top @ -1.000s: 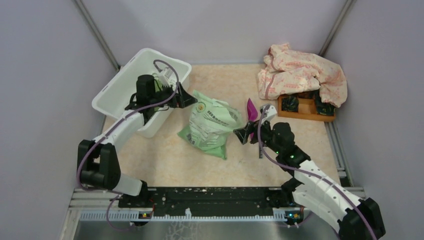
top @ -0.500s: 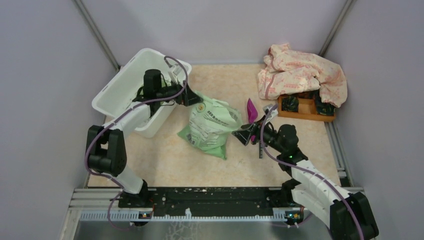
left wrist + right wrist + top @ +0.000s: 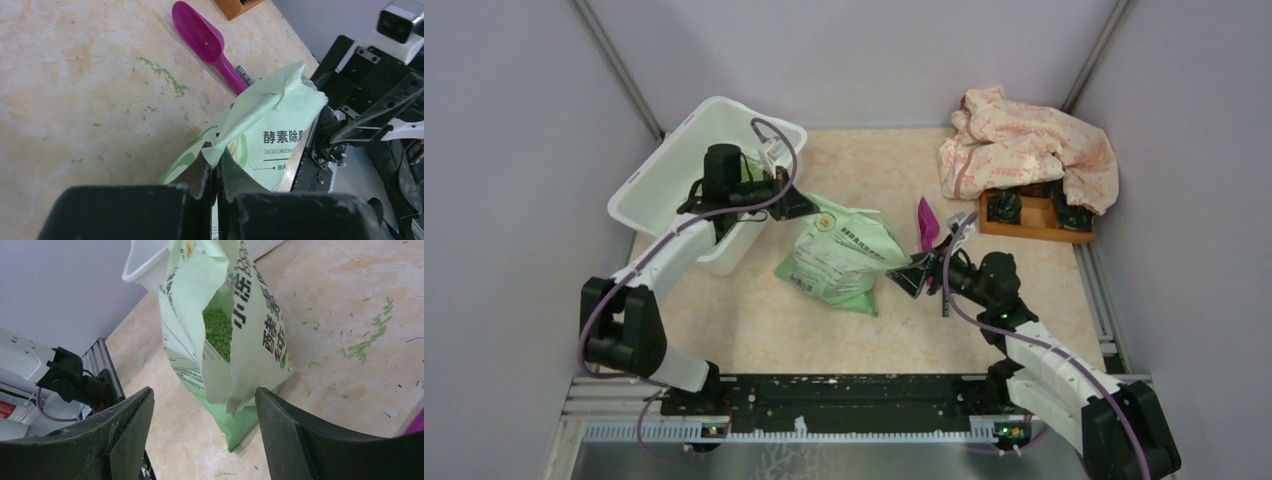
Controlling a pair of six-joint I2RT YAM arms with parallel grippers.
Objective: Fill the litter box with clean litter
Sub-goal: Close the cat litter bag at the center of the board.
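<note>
Beige marbled surface [image 3: 754, 320] carries the white litter box [image 3: 662, 168] just left of the green bag [image 3: 839, 258], whose upper left corner the left claw [image 3: 796, 205] pinches tight, while the right claw [image 3: 913, 276] stands spread and empty at the bag's right, clean litter [image 3: 218, 330] showing inside the bag's mouth.

My left fingers [image 3: 200, 180] cover the bag's [image 3: 280, 130] pinched edge; the cloth [image 3: 1024, 150] hides part of the orange tray [image 3: 1036, 231].
</note>
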